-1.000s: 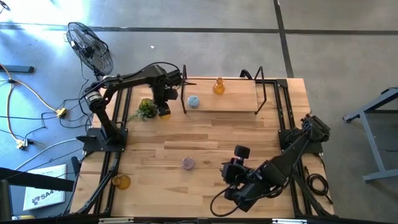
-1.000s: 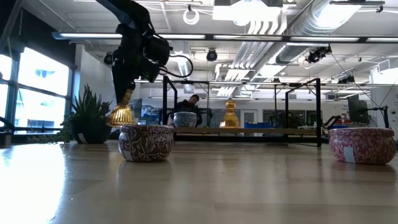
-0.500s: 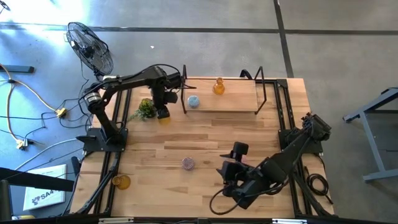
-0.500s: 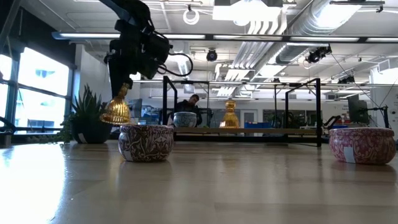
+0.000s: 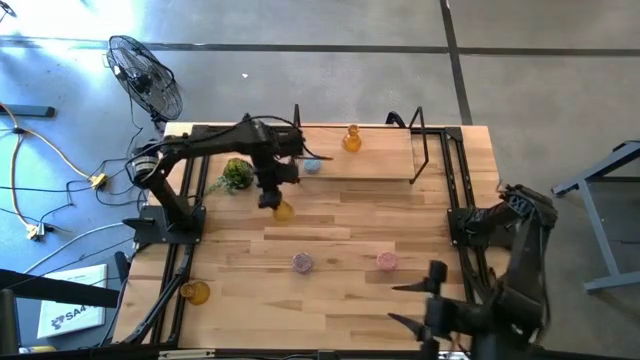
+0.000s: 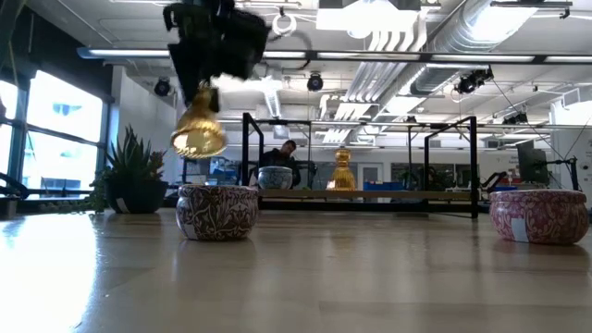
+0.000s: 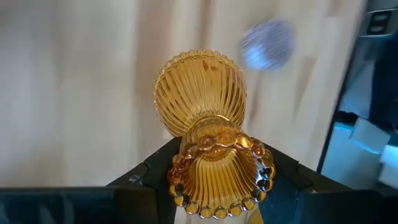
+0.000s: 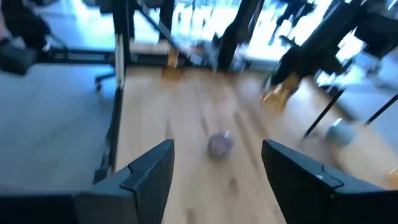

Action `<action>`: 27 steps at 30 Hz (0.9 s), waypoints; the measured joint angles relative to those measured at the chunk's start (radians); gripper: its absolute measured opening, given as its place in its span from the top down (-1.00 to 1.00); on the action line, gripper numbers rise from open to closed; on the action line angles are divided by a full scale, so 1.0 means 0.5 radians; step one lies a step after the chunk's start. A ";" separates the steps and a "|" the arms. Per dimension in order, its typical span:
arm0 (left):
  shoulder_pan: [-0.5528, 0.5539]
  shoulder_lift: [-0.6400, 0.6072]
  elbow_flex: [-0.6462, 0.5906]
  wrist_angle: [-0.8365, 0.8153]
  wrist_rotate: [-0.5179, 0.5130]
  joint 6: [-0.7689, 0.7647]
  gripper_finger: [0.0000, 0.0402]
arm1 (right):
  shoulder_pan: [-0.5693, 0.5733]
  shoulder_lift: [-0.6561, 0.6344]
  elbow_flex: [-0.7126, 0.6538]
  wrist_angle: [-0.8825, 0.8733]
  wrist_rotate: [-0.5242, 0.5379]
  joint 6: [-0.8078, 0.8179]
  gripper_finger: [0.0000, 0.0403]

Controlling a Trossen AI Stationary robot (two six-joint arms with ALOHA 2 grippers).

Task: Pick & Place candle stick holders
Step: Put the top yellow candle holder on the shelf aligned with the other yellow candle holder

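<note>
My left gripper [image 5: 270, 192] is shut on an amber bottle-shaped candle holder [image 5: 283, 210], held above the table in front of the raised shelf [image 5: 380, 165]; in the low view the holder [image 6: 199, 135] hangs high over the wood. A blue round holder [image 5: 312, 166] and a second amber holder [image 5: 352, 138] stand on the shelf. The lilac holder [image 5: 302, 262] and the pink holder [image 5: 387, 261] sit on the table's middle. A third amber holder [image 5: 195, 292] sits at the near left. My right gripper [image 5: 410, 305] is open and empty near the table's near edge. My left gripper pinches the amber holder's narrow neck [image 7: 214, 142] between its two fingers, just under the beaded flared rim [image 7: 217, 186]. The fingers come from above, pointing down. The holder hangs below them, ribbed bulb [image 7: 199, 90] down, slightly tilted, lifted clear of the table.
A small green plant [image 5: 236, 173] stands at the far left beside the shelf's black frame [image 5: 296, 150]. The frame's other leg [image 5: 418, 150] stands at the far right. A fan [image 5: 145, 75] stands off the table's far left corner. Bare wood lies between the shelf and the round holders.
My left gripper has risen and gone from beside the plant toward the table's right and near side, carrying the amber holder higher above the wood. My right arm has drawn back toward the near right edge, and the pink holder now shows uncovered on the table.
</note>
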 joint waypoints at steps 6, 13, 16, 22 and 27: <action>-0.343 0.002 0.455 0.030 -0.116 -0.028 0.22 | 0.076 -0.001 0.000 -0.022 0.366 -0.036 -0.17; -0.553 -0.001 1.069 -0.189 -0.349 -0.095 0.22 | -0.058 -0.001 0.000 -0.025 0.259 -0.082 -0.17; -0.597 -0.001 1.201 -0.260 -0.468 -0.126 0.22 | -0.162 -0.001 0.000 0.025 0.246 -0.145 -0.17; -0.686 0.003 1.240 -0.305 -0.637 -0.119 0.22 | -0.471 -0.001 0.000 0.211 0.125 -0.466 -0.19; -0.735 0.038 1.237 -0.315 -0.669 -0.076 0.22 | -0.664 -0.001 0.000 0.355 -0.110 -0.740 -0.18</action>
